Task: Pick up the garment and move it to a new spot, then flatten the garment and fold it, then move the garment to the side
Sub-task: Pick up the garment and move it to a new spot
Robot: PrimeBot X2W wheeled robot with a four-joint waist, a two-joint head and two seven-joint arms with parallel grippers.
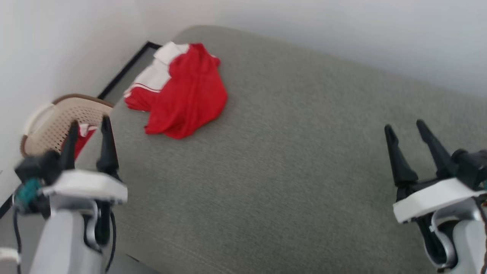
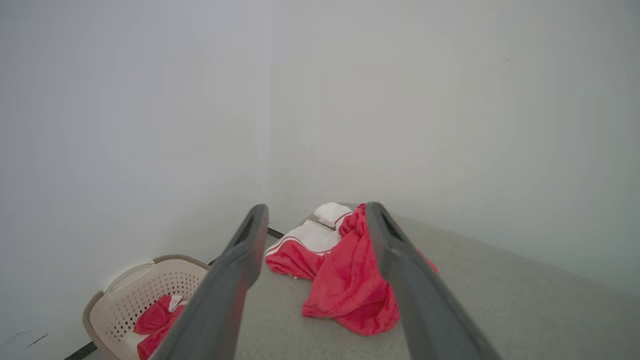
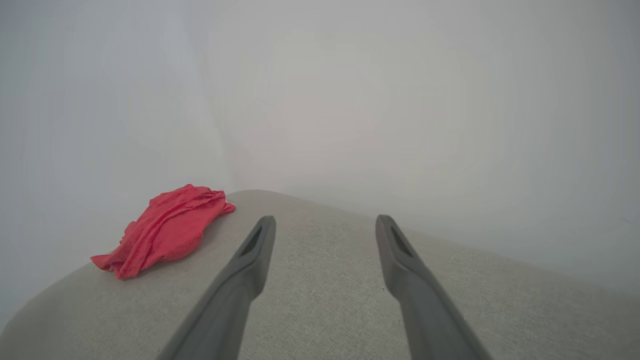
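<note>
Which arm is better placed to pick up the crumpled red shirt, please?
Left, probably: the garment lies at the far left corner, straight ahead of the left arm's open jaws; the right arm sits farther across.

garment (image 1: 182,95): red, white sleeves, red-striped trim | basket (image 1: 53,121): beige, brown rim | bed (image 1: 285,171): grey-green

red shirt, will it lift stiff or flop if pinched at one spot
Probably floppy: the red shirt lies crumpled in soft folds, so it should drape. Likely light, since the fabric looks thin. Pushed, it may bunch on the woven grey surface.
</note>
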